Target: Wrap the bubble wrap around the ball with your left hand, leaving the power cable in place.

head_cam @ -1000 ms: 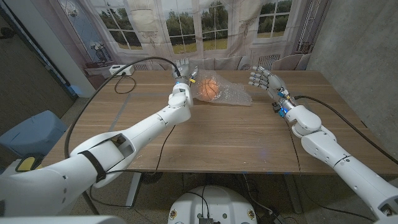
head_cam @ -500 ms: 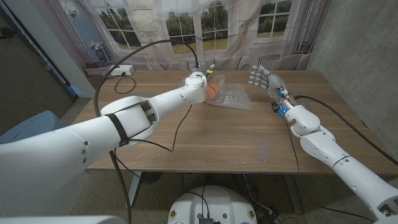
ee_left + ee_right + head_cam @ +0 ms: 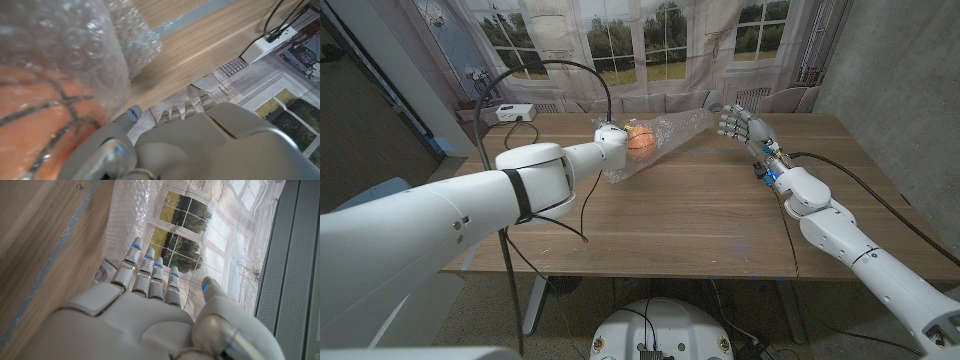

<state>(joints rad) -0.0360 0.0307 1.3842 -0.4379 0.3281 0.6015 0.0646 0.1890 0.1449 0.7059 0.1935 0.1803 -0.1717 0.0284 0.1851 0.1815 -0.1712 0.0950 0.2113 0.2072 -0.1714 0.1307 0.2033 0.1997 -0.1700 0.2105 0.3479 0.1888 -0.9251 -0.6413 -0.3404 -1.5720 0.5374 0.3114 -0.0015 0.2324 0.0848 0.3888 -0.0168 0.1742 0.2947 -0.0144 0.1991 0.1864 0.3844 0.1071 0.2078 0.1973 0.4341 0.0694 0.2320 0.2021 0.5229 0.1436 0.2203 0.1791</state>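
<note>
One left hand rests open against bubble wrap over the ball.
Right hand, three o'clock, fingers apart; sheet could slip, baring the ball.

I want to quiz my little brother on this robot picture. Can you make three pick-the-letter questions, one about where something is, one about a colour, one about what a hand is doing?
1. Where is the white power strip?
A. table's far left corner
B. table's near right corner
C. under the ball

2. What colour is the ball?
A. blue
B. orange
C. green

3. What is the right hand doing?
A. squeezing the ball
B. holding a cable
C. holding nothing, fingers apart

Answers: 1 A, it sits at the far left in the head view. 2 B, orange shows through the bubble wrap. 3 C, its fingers are spread and empty.
</note>
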